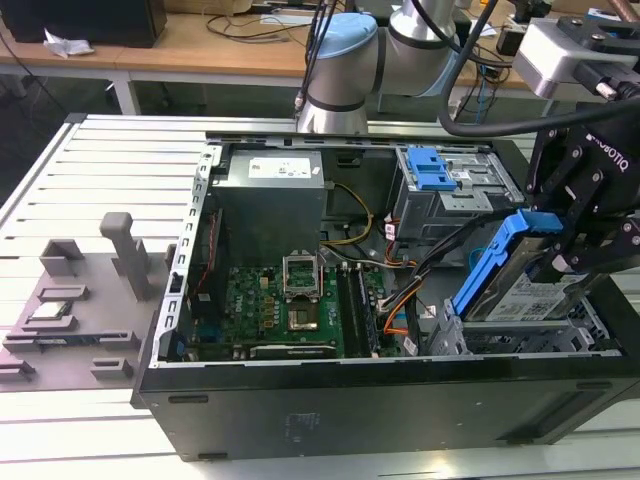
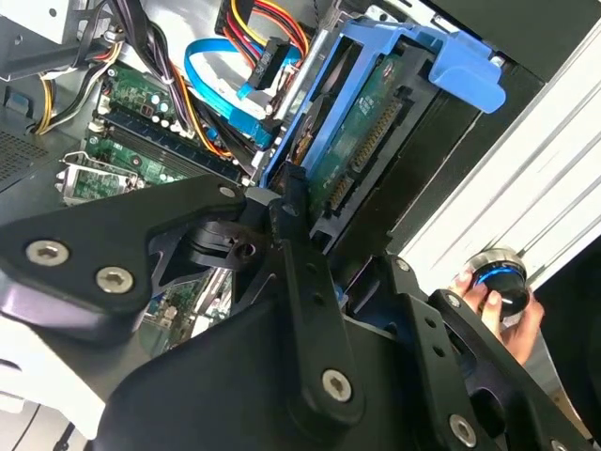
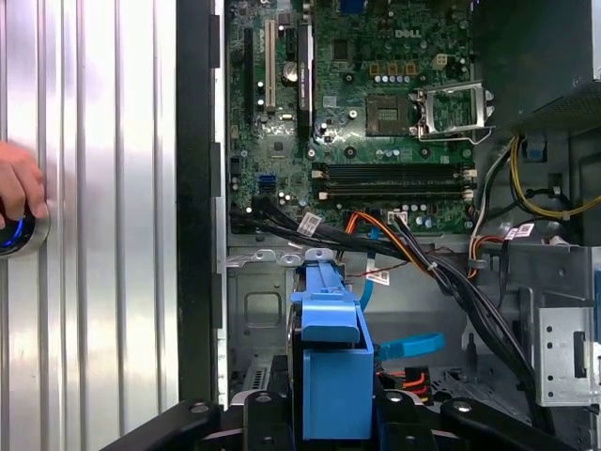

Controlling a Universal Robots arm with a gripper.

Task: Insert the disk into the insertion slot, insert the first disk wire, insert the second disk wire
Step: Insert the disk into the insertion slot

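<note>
Robotics laboratory or workshop. A jointed robot arm [image 1: 340, 60] stands at a ribbed aluminium worktop [image 1: 100, 150], which carries an opened desktop computer case [image 1: 400, 410] and grey moulded fixtures [image 1: 125, 255]. Behind it run wooden benches [image 1: 200, 55] strewn with cables [image 1: 250, 22] and equipment.

Hidden bits
The bottom of the disk [image 1: 535, 298] hides behind the wall of the insertion slot [image 1: 545, 338]. My claw [image 1: 568, 255] runs off the edge in the exterior view. A person's hand [image 3: 14, 188] is cut off in the first wrist view.
</note>
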